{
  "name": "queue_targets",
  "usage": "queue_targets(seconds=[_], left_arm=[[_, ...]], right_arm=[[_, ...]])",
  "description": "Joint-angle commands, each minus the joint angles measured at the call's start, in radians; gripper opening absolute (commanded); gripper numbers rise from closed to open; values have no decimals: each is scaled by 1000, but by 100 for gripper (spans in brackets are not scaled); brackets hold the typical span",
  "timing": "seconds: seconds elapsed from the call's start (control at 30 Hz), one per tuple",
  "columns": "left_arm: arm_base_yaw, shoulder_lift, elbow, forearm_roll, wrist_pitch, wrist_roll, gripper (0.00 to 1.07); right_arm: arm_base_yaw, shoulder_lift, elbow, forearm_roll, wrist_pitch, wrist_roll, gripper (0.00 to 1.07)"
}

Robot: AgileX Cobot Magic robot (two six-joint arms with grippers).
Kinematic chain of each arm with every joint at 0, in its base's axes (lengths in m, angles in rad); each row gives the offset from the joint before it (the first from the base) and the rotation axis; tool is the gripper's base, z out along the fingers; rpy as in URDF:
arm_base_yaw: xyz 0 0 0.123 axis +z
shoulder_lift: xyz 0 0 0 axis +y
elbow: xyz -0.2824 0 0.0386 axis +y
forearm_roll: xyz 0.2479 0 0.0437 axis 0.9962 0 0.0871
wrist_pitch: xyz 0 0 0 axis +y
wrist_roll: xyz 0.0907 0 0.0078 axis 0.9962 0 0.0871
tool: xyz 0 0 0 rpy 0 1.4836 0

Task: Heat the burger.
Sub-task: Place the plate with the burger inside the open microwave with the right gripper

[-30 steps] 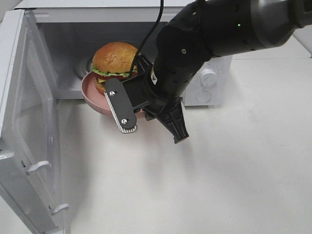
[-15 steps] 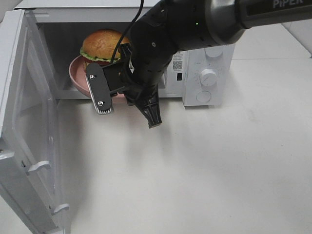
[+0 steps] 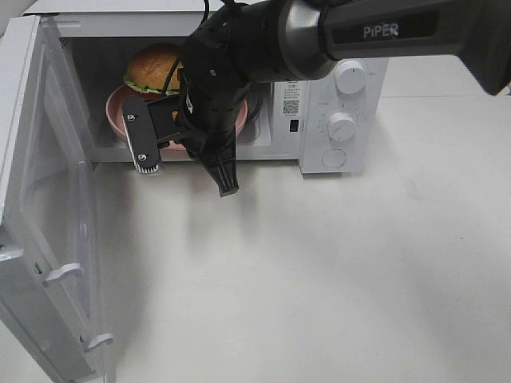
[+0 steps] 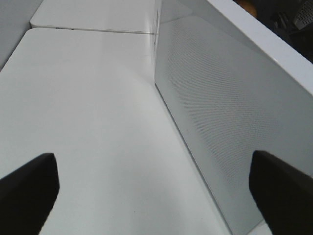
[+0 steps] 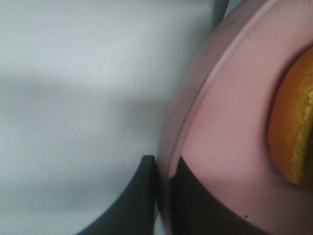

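The right gripper (image 5: 164, 165), clamped on the rim of the pink plate (image 3: 116, 112), is holding the burger (image 3: 148, 69) inside the open microwave (image 3: 343, 96), far left; releasing, closing the door (image 3: 40, 199) and starting are likely remaining.

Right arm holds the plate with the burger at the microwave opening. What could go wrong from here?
1. The right gripper pinches the pink plate only at its rim, so the plate could tilt or slip, and the burger sitting on it could slide off.
2. The bulky right arm crowds the microwave opening. It may knock the frame, or drag the plate back out when it withdraws.
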Motion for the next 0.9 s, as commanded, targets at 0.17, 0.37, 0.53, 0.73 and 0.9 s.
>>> queue_targets(seconds=[0.17,0.37,0.53,0.73,0.9], left_arm=[[4,-20,1,-3,-9,2,98],[4,-20,1,-3,-9,2,98],[4,-20,1,-3,-9,2,98],[4,-20,1,-3,-9,2,98],[4,-20,1,-3,-9,2,98]], right_arm=[[-14,38,-107,-29,-8,7,0],[-35,86,-205,-25,16,7,0],[-43,115,-237,-24,16,7,0],[-48,143,-272,-22,18,8,0],[-48,152,-277,1,12,8,3]])
